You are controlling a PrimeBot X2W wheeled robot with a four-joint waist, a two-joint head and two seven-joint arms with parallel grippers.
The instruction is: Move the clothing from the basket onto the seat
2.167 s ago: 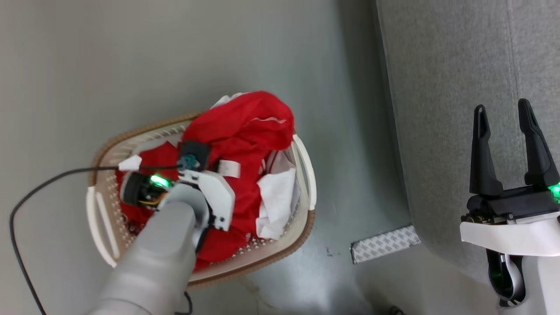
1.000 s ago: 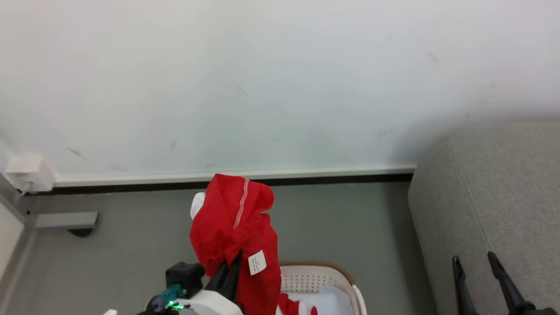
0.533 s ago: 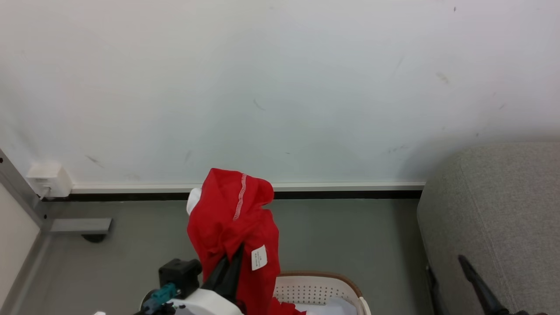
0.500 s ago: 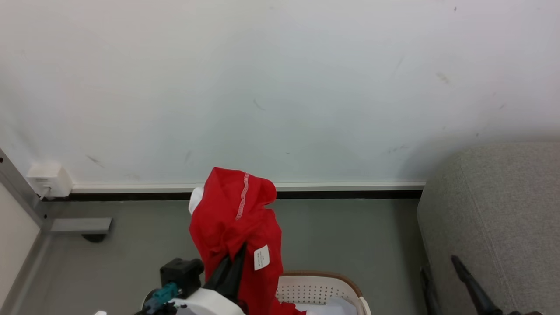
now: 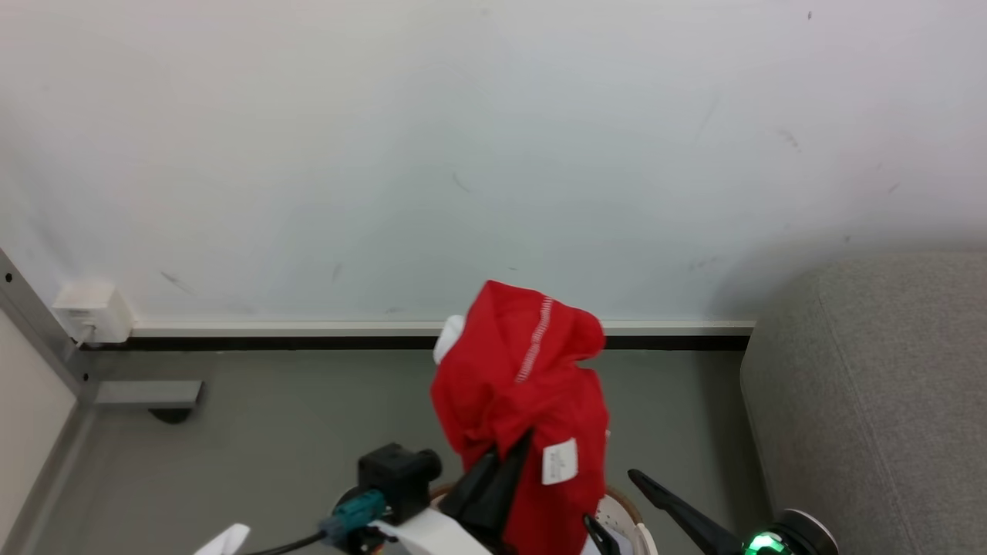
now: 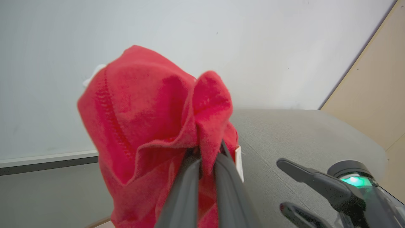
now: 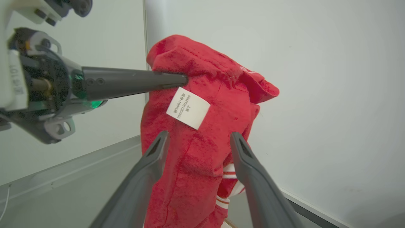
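The clothing [image 5: 524,385] is pinched at lower centre by the left gripper [image 5: 509,462]; the right gripper [image 5: 615,501] is spread near it. Only a fold is gripped — it could be dropped before the seat [image 5: 887,401], at right, is reached.

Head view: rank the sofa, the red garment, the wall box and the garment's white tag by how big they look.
1. sofa, cut off by the frame
2. red garment
3. wall box
4. white tag, though nearer the camera
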